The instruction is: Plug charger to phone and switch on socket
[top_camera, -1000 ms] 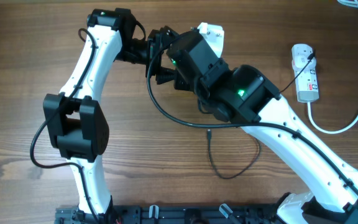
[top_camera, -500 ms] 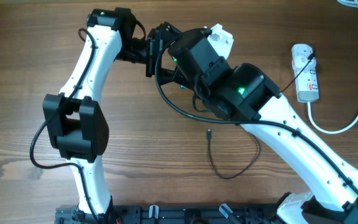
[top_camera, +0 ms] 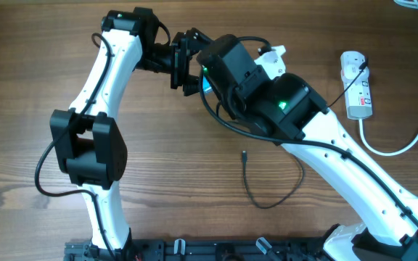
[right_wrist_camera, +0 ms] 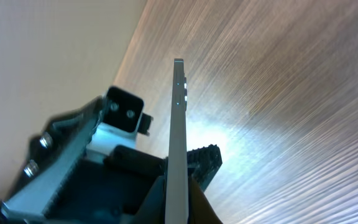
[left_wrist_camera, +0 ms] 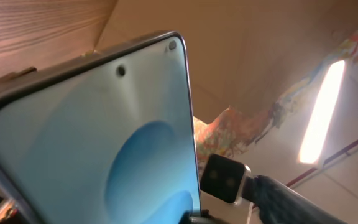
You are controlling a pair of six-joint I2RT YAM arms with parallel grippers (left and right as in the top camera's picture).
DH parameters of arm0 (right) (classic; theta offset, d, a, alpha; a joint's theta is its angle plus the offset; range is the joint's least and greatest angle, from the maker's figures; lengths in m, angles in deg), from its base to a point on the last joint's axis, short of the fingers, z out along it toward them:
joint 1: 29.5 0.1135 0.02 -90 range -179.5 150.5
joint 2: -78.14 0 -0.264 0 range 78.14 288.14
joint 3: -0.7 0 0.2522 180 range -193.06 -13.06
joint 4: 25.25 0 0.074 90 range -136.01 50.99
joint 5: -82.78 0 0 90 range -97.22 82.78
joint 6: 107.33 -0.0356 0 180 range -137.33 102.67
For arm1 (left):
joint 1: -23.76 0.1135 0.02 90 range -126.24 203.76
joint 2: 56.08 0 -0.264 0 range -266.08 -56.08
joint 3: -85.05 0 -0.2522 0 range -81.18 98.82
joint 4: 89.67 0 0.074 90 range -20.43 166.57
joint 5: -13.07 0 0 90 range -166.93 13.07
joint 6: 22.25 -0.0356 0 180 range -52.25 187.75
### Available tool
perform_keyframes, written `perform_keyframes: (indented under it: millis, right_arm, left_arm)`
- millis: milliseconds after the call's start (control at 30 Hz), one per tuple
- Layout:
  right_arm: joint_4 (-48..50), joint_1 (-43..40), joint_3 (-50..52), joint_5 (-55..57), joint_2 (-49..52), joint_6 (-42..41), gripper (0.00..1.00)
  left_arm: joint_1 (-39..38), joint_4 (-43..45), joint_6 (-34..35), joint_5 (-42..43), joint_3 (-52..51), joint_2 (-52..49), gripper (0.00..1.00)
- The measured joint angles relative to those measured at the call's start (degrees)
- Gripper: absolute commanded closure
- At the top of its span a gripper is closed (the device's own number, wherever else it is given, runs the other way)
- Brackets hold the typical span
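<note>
- L: left gripper (top_camera: 183, 61), near desk's (top_camera: 35, 43) far edge, left of centre. Black ridged pads (right_wrist_camera: 205, 158) flank the phone (left_wrist_camera: 92, 143); can't tell if they pinch.
- Phone: lifted off desk, between both grippers. Glossy teal glass, thin rim w/ small side buttons, rounded corners; edge-on in right wrist view.
- Right gripper (top_camera: 209, 78): looks clamped across phone's faces.
- Charger (top_camera: 265, 206): thin, limp black cable looped mid-desk toward near edge. Connector (top_camera: 244, 154) lies free, long axis far–near, tip toward far edge. It's nearward of both grippers, well apart from phone; right arm looks nearer. Phone's port not visible.
- R: socket (top_camera: 358, 87) by far-right corner, white smooth plastic, rounded ends, long axis far–near, thick white cord (top_camera: 398, 148). Switch too small to read.
</note>
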Motion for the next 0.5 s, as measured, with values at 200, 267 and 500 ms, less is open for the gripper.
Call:
perform_keyframes:
  millis: [200,267,500]
  right_arm:
    - [0.04,0.0,0.0,0.44,0.0,-15.58,0.96]
    - [0.31,0.0,0.0,0.44,0.0,-18.25,0.96]
    - [2.05,0.0,0.0,2.86,0.0,-21.11,0.95]
  left_arm:
    - [0.0,0.17,1.29,0.11,0.0,0.0,0.45]
    - [0.0,0.2,1.68,0.22,0.0,0.0,0.5]
    - [0.0,0.22,2.47,0.33,0.0,0.0,0.6]
